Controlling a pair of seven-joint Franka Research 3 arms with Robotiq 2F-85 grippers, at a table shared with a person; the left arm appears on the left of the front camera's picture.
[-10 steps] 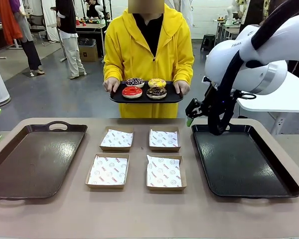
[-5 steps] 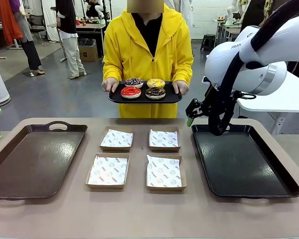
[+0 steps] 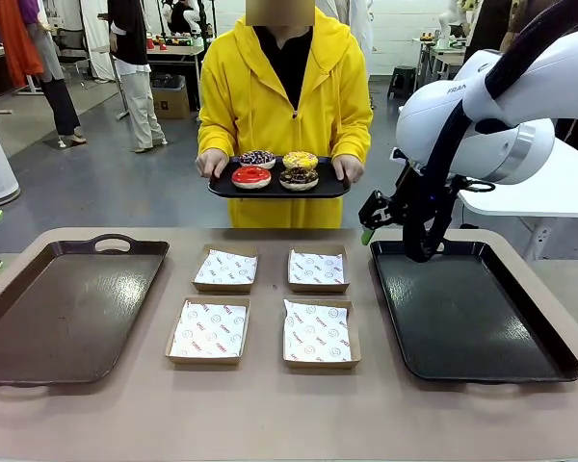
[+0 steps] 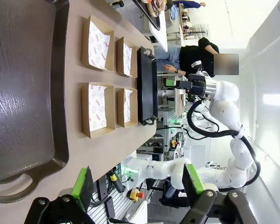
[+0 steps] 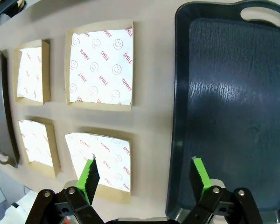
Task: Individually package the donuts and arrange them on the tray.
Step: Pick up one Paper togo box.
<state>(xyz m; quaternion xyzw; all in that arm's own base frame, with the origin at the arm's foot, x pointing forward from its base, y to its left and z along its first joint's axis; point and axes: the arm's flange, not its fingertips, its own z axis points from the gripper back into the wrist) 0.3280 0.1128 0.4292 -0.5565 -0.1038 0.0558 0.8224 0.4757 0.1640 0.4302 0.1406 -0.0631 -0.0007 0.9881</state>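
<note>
Beyond the table's far edge, a person in a yellow coat holds a small black serving tray (image 3: pixel 279 192) in both hands. On it lie the donuts: red (image 3: pixel 251 176), yellow (image 3: pixel 301 160), chocolate (image 3: pixel 299 178) and a dark sprinkled one (image 3: pixel 258 158). My right gripper (image 3: pixel 370 223) hangs open and empty over the far left corner of the right dark tray (image 3: pixel 462 308). From its wrist, the right gripper (image 5: pixel 144 168) shows green pads spread wide above that tray (image 5: pixel 233 116). My left gripper (image 4: pixel 137 179) is open too, above the near end of the left dark tray (image 4: pixel 23 84).
Several paper-lined brown boxes sit in a square between the two trays, among them a far left one (image 3: pixel 225 269) and a near right one (image 3: pixel 320 333). The left tray (image 3: pixel 67 308) has a handle at its far end. People stand farther back in the room.
The person's serving tray with the donuts has shifted slightly up and to the left. Neither arm has moved.
</note>
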